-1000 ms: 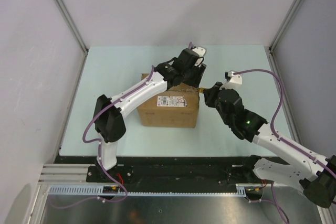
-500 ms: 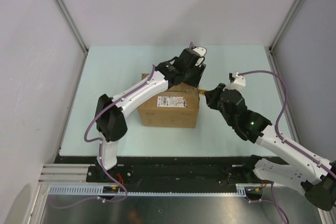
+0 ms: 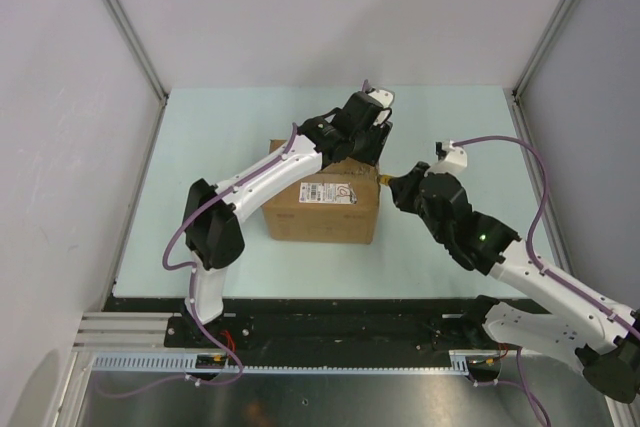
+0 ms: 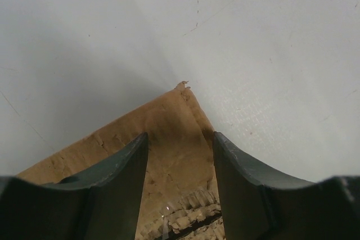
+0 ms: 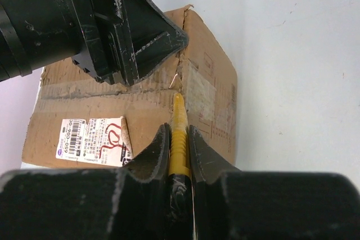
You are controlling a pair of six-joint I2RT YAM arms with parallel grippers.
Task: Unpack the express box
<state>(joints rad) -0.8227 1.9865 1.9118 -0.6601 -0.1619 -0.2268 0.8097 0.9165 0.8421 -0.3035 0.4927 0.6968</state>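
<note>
express box [image 5: 216,77]: matt rough corrugated cardboard | label [image 5: 93,139]: smooth paper | yellow tool [image 5: 179,119]: smooth plastic

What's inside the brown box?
The inside is hidden: the express box has its flaps taped shut. Only the outside shows, with a white label on the front side, the left gripper over one corner, and a yellow tool held by the right gripper at the seam.

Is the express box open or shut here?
Shut. On the express box the top flaps lie flat with tape over the seam; the right claw holds a yellow tool tipped at that seam.
</note>
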